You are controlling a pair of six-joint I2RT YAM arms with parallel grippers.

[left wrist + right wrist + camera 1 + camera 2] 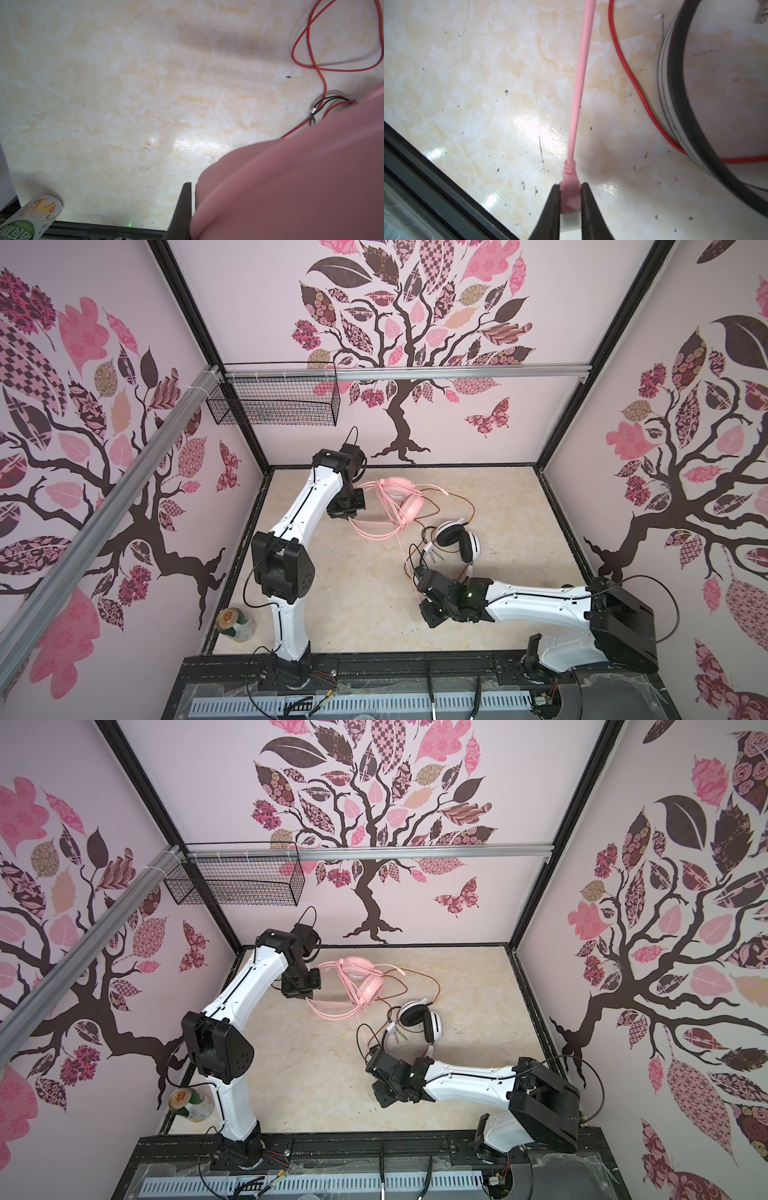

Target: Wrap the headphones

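A green-and-white drink can (236,624) stands upright at the near left corner of the marble-patterned table (353,605), with a black wire basket (274,402) hanging on the far wall above it. The left gripper (350,515) reaches to the far side of the table and points down at the near left edge of the pink headphones (409,506). Its fingers are pressed together. The left wrist view shows one dark fingertip (184,205) just beside a pink part of the headset; the other is hidden, and I cannot tell whether anything is caught between them.

The pink headphones lie at the far middle of the table, with loops of pink cable (580,72) spilling toward the near side. Right of them and nearer sit the white-and-black headphones (471,547), ear cups close together. Their orange-red cable (639,91) wanders loosely over the table between the two headsets and passes just beside the pink cable.

At near centre, just on the near side of the white-and-black headphones, the right gripper (570,187) pinches the pink plug (570,195) at the end of the pink cable. Its two dark fingers (550,207) press on the plug's sides. The cable runs straight and taut from the plug toward the pink headphones.
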